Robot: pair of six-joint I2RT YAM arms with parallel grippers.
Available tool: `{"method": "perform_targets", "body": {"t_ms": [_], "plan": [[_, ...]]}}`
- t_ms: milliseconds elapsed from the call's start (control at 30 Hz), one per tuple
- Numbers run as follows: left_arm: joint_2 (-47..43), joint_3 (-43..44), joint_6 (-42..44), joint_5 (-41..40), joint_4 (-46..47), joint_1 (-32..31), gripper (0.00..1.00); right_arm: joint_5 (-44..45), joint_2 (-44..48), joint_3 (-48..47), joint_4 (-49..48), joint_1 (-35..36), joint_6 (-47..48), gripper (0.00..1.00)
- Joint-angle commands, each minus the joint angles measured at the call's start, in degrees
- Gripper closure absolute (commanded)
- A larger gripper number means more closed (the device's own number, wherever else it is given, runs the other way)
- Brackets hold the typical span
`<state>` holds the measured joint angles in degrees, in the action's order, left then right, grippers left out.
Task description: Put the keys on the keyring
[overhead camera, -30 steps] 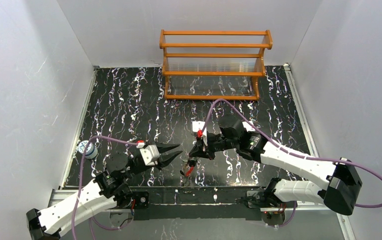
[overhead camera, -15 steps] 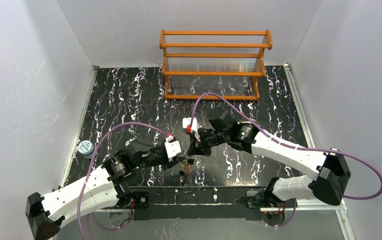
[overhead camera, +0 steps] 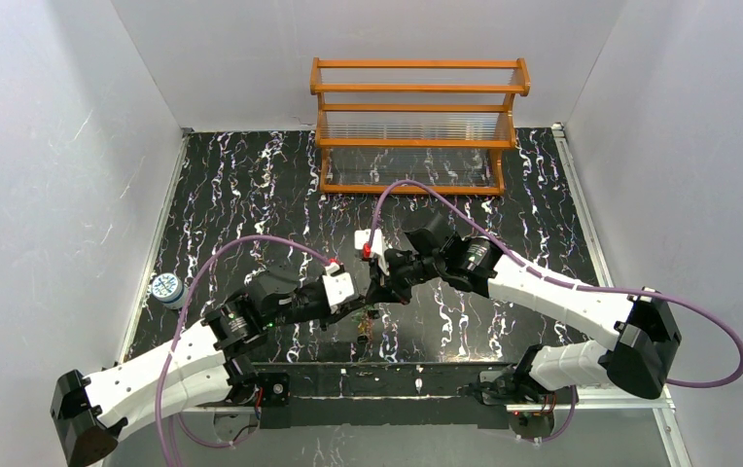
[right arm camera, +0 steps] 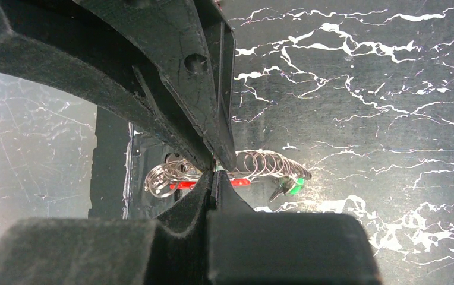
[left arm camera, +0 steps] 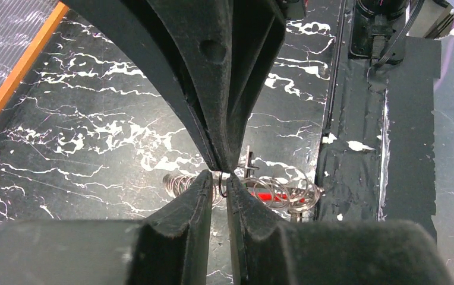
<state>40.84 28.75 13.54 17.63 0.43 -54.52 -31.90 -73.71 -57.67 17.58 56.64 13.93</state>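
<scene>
Keyring (right arm camera: 260, 161) crosswise beneath right tool (right arm camera: 214, 172)

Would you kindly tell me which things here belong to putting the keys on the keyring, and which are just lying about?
For the job:
- keyring
- green key

Just lying about:
- wooden rack at the back of the table
- small white-and-blue round thing at the left edge

I work in a laboratory test cell: white walls (overhead camera: 56, 146) box in my black marbled table (overhead camera: 251, 185), a wooden rack (overhead camera: 416, 126) at its back.
</scene>
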Motion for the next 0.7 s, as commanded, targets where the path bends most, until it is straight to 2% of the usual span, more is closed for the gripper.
{"method": "perform_targets", "body": {"t_ms": [0,167,367,400,433,467,667], "plan": [[0.4,-1.0,-1.7,1.1,4.9,-0.1,0.86,-1.8,0.5,-3.2,-1.4,-0.1,0.2,0.99],[2.2,-0.5,-1.3,0.6,2.7,-0.1,0.99,-1.3,0.8,-3.2,-1.5,-0.1,0.1,0.99],[3.4,0.6,-0.4,0.0,-0.1,-0.1,1.00,1.1,2.0,-2.3,-3.0,-0.1,-0.4,0.99],[3.1,0.6,-0.4,-0.2,-0.1,-0.1,1.00,1.4,2.4,-1.7,-3.7,-0.1,-0.6,0.92],[2.7,0.5,-0.5,-0.5,-0.1,-0.1,1.00,1.7,2.8,-1.1,-4.4,-0.1,-0.6,0.77],[2.3,0.3,-0.7,-0.8,0.1,-0.1,1.00,2.6,3.4,-0.4,-5.3,-0.1,-0.8,0.71],[-3.1,-3.4,-4.2,-3.5,7.0,-0.1,1.00,7.4,8.9,6.6,-14.1,-0.6,-3.8,0.60]]}}
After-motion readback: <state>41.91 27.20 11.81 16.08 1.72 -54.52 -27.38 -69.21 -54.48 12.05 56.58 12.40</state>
